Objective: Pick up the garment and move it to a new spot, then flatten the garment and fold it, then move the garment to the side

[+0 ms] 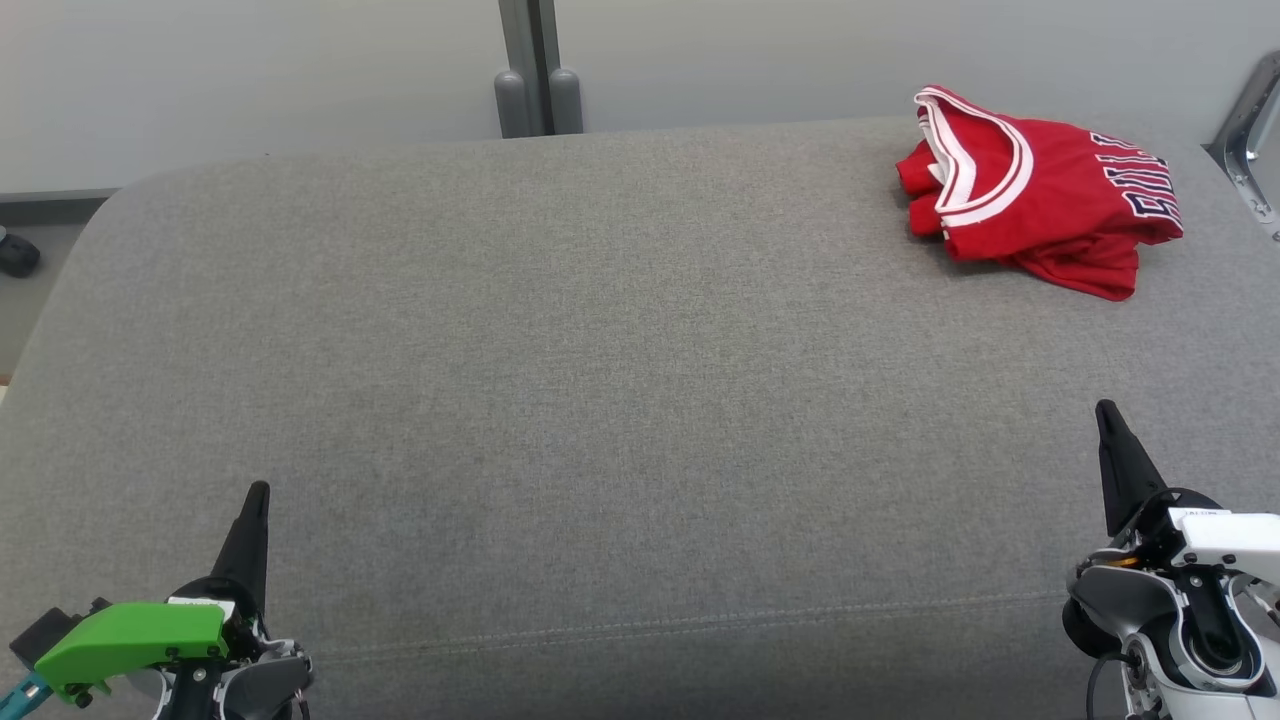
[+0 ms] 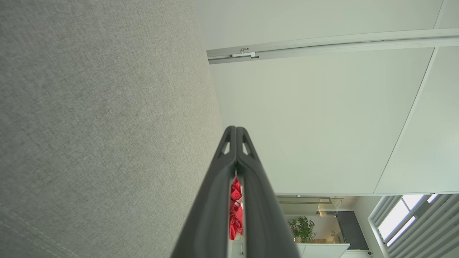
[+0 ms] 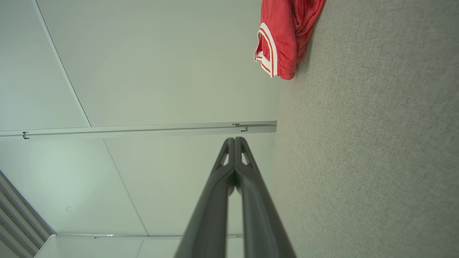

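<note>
Garment point(image 1: 1040, 190) lettering point(image 1: 1150, 185) in head view, plant point(image 2: 303, 229) in left wrist view

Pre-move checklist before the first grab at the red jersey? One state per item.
1. Garment located: ok. The red jersey lies at the far right of the gray upholstered surface.
2. Garment free to lift: ok. Nothing rests on it or touches it.
3. Jaws ready to grab: not ok. Left jaws and right jaws are both shut and hold nothing.
4. Nearer arm chosen: ok. The right jaws stand on the jersey's side.
5. Path: ok. Just gray fabric lies between the right jaws and the jersey.
6. Garment flat: not ok. It is bunched and folded over itself.
</note>
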Motion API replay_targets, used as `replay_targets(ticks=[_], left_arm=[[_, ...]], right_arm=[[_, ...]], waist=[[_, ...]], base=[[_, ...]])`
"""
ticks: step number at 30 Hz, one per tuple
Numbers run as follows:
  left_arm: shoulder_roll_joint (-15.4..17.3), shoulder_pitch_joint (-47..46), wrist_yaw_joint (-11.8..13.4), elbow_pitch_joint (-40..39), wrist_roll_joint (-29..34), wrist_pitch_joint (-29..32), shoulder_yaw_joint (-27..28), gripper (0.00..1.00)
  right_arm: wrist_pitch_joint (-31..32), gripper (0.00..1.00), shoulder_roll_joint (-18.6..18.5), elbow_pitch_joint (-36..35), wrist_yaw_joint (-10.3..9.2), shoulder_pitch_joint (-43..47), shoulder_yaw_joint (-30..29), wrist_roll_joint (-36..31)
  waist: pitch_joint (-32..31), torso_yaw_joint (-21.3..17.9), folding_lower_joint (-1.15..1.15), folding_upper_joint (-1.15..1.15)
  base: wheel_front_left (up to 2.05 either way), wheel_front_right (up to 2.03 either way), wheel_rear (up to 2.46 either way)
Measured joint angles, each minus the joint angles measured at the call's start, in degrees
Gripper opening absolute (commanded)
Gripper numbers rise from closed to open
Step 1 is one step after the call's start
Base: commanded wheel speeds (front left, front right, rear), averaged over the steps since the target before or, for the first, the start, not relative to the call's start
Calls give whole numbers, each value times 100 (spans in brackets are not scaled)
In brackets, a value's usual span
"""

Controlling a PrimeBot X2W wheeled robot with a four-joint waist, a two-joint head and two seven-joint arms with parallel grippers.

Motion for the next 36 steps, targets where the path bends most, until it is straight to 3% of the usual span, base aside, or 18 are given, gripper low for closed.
replay_targets(ticks=[36], left_arm=[[-10,-1,0,-5,0,0,20,0]], right_arm=[[9,0,4,-2,0,-15,-13,0]], waist=[[2,0,0,0]], base=[[0,0,0]])
